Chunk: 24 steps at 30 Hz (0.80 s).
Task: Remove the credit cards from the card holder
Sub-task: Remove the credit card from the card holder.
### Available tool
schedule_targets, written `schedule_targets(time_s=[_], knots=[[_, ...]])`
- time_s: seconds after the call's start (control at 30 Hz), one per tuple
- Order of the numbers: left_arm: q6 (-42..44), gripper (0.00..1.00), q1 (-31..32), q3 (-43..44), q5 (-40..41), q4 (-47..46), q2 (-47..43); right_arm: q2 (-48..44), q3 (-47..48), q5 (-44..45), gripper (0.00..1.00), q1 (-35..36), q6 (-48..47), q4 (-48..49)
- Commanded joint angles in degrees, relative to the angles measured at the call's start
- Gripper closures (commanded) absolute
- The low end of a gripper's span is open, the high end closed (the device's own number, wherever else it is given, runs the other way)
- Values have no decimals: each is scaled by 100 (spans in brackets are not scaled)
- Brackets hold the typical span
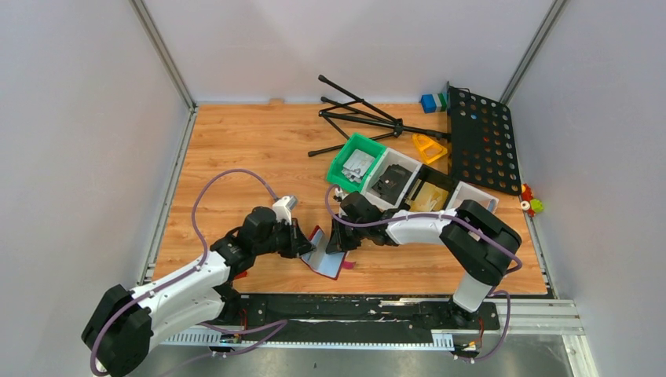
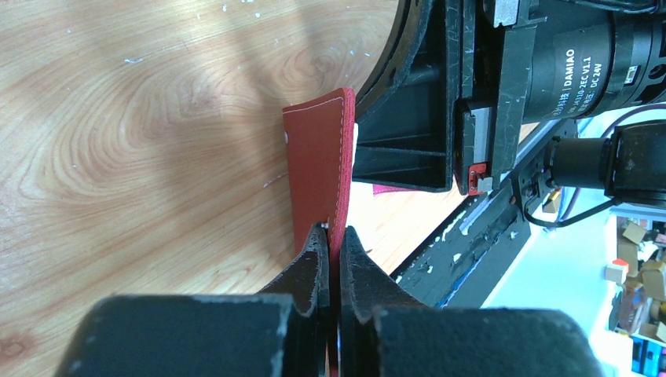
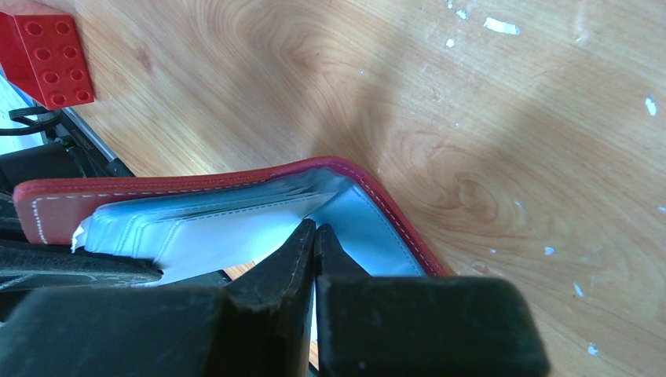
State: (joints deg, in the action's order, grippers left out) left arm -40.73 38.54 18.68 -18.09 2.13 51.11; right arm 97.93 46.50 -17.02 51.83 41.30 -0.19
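- A red block [image 3: 47,56] is noted on the wood table [image 1: 228,149], by the front edge and apart from the holder.
- The left gripper [image 2: 335,245] is held low, left of centre. Its jaws are pressed together on a thin red flap of the holder [image 1: 323,258], which is gripped edge-on and stands upright between the fingertips.
- The holder is found at the front-middle of the table, between the two grippers. It is opened like a book, with the red outside turned toward the table and the left, and the grey lining toward the right.
- Pale layered pockets are seen inside the fold in the right wrist view. Whether cards are in them cannot be told.
- The right gripper [image 3: 315,232] is set just right of the holder, with its tips inside the open fold at the pocket edge. The jaws are closed tip to tip. Whether anything thin is pinched between them cannot be told.
- A green bin [image 1: 357,161] and white bins [image 1: 400,177] are placed behind the right gripper, well apart from the holder.
- A black tripod [image 1: 357,118] is laid flat at the back.
- A black perforated panel [image 1: 481,141] is laid at the far right.
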Motion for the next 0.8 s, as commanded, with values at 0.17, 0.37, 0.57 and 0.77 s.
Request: schedule_targets(time_s=[0.17,0.37,0.57,0.77], knots=[[-180,90,9,-93,-608,-781,169,156,-8,147,97,21,-68,158],[-125,83,11,-34,-703,-703,326,105,-30,146,97,20,-88,137],[-119,77,7,-23,-839,-729,406,103,-29,124,97,24,-93,142],[-38,82,12,60,-828,-557,547,95,8,94,97,20,-109,126]])
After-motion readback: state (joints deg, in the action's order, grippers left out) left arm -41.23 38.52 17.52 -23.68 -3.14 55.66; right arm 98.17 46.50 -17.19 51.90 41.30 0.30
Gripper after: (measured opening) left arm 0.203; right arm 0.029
